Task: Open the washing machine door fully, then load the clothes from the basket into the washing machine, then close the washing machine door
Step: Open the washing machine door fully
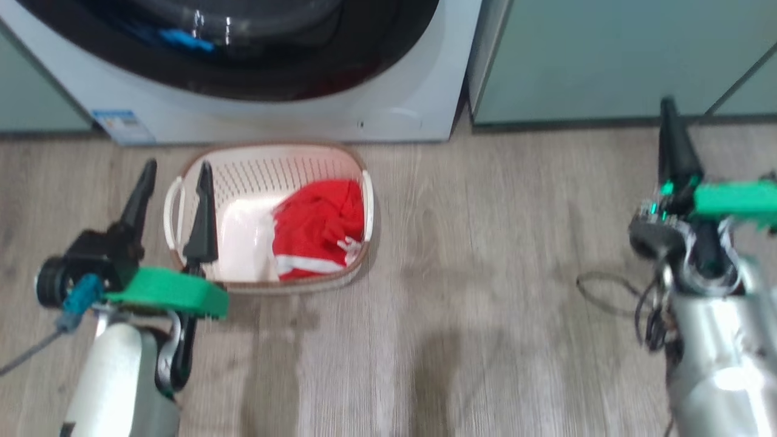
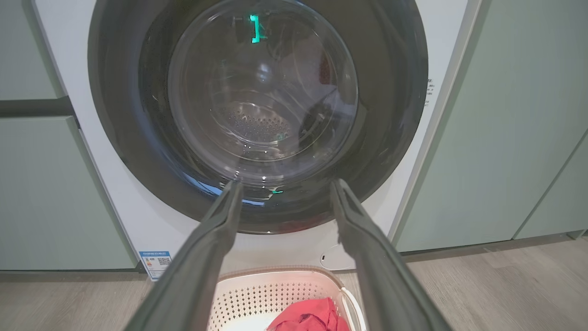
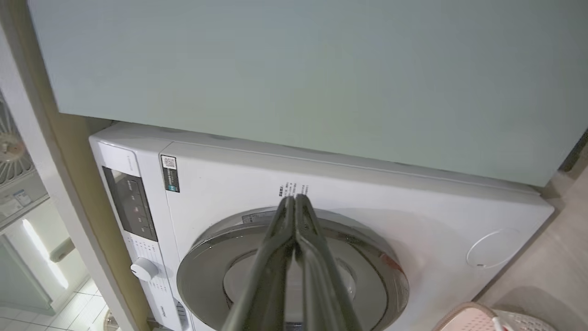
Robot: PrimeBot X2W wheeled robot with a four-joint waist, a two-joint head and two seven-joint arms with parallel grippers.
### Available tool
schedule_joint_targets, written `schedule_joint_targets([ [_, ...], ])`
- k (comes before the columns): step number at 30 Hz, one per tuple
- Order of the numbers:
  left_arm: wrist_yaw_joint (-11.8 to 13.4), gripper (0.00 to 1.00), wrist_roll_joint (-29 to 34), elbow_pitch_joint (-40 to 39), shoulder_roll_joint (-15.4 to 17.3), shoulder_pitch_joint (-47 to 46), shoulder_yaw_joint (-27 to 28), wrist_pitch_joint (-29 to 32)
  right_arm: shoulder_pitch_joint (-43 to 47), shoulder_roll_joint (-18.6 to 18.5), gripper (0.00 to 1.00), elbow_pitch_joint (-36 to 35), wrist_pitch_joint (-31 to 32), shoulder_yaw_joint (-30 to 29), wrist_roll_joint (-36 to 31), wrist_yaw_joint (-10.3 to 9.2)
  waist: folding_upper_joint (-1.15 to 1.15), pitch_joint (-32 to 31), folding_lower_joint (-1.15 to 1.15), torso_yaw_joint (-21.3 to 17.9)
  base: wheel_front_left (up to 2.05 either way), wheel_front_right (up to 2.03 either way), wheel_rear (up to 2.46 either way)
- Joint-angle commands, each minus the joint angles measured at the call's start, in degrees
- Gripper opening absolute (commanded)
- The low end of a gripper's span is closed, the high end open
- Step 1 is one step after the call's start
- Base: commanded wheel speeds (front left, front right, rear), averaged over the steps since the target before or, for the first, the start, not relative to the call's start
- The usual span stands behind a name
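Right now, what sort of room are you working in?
Probably a home laundry nook: a white front-loading washing machine stands between pale green cabinets, and a cream basket holding red clothes sits on the wood-look floor in front of it.

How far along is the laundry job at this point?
Nothing looks done: the washing machine door sits closed and the clothes lie in the basket. In hand: little; the left gripper is open, aimed at the door, and the right gripper is shut and empty. Left: open the door, load, close.
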Motion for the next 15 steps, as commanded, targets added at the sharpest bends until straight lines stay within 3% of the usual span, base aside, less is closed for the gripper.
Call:
schedule_joint_targets([
  [1,-0.3,1.00,-0.1,-2.4,1.1,-2.9,2.0,-0.7,-4.1,-0.4,0.00,-1.2,1.2,0.8,1.0,0.00,0.00,3.3,-0.01,0.9,0.00,0.00,0.00],
  [6,-1.0,1.00,0.1,-4.0,0.5,-5.6,1.7,-0.7,-12.8,-2.1,0.00,3.9,7.1,-0.3,5.9,0.00,0.00,8.1,-0.01,2.6,0.00,0.00,0.00],
  [15,-2.5,1.00,0.5,-5.6,-0.9,-10.0,1.0,-0.7,-28.8,-6.6,0.00,14.1,17.0,2.7,8.3,0.00,0.00,14.9,-0.01,6.4,0.00,0.00,0.00],
])
